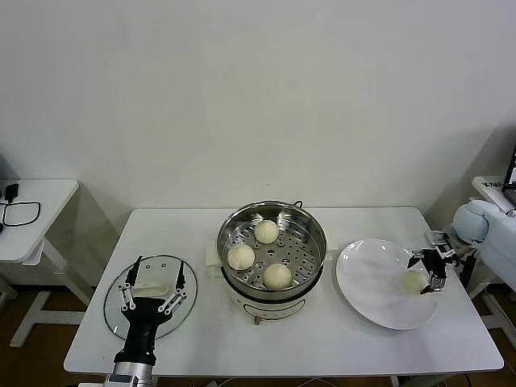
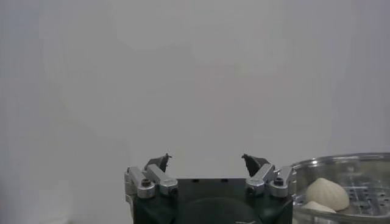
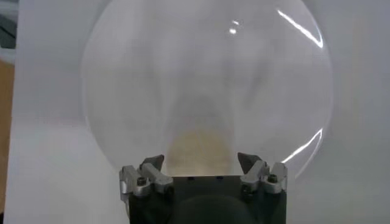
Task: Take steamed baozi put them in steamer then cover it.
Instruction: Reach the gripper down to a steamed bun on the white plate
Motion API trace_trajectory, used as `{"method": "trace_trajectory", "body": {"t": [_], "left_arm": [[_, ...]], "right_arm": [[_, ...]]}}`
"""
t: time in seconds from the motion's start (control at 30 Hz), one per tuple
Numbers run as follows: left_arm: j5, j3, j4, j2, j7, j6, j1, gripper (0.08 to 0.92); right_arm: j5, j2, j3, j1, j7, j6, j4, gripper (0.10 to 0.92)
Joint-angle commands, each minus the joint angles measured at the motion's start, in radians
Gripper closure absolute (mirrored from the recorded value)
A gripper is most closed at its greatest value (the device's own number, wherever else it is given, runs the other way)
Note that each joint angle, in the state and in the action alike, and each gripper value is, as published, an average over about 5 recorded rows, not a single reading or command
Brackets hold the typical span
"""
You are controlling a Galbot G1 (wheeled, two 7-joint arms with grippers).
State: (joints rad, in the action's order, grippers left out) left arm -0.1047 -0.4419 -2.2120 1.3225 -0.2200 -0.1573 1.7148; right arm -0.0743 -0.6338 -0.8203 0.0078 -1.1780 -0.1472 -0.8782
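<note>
- Steamed baozi, small round cream-white dough buns: I count three [image 1: 267,231] on the perforated tray of the round shiny stainless-steel steamer [image 1: 310,222], mid-surface.
- Fourth bun [image 1: 413,281] lies on the flat white plate [image 1: 369,276], right of the steamer.
- Right end effector [image 1: 428,272] is at that bun, fingers spread around it, not clamped.
- Left end effector [image 1: 151,289] hovers open over the clear glass cover [image 1: 115,302] with white handle, lying on the white surface [image 1: 193,343].
</note>
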Motion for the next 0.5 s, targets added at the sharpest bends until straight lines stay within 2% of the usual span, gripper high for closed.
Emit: {"method": "trace_trajectory", "body": {"t": [0.03, 0.27, 0.5], "left_arm": [[-0.003, -0.001, 0.002, -0.001, -0.001, 0.000, 0.001, 0.177], [-0.003, -0.002, -0.003, 0.002, -0.001, 0.001, 0.002, 0.177], [-0.003, -0.006, -0.011, -0.001, -0.001, 0.003, 0.002, 0.177]], "right_arm": [[-0.027, -0.021, 0.024, -0.038, 0.008, 0.006, 0.046, 0.242], [-0.024, -0.015, 0.024, -0.024, 0.009, 0.002, 0.026, 0.354], [0.045, 0.015, -0.072, 0.157, -0.086, -0.004, -0.056, 0.372]]}}
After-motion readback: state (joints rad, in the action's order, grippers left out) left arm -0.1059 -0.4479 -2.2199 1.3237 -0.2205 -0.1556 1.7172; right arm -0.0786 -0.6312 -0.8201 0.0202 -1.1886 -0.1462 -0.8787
